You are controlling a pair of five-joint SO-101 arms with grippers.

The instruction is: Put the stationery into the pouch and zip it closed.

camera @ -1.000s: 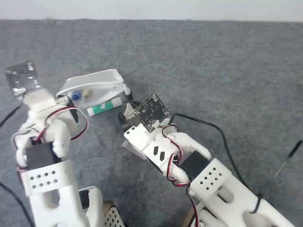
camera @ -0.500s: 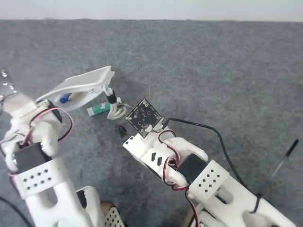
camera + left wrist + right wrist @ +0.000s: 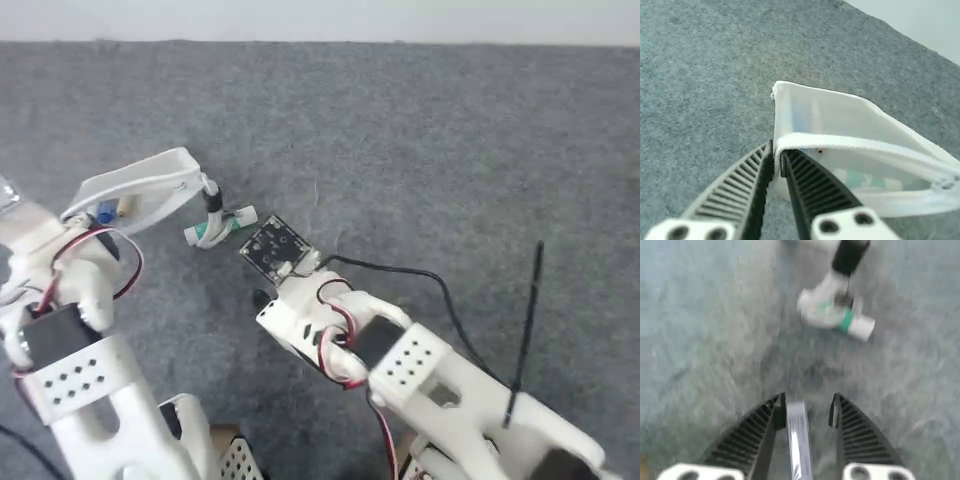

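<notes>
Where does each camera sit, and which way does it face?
High view: fixed above, looking down on the grey mat; shows left arm, right arm, pouch, glue stick.
Left wrist view: on the left arm, looking along its pincer, shut on the pouch.
Right wrist view: on the right arm, looking past its open pincer at the glue stick.
High and left wrist share the pouch.

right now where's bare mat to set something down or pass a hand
Free: the wide far stretch of mat beyond the pouch and tube, and its right side past the right arm. Crowded: the left, where pouch, tube and right claw bunch together.
</notes>
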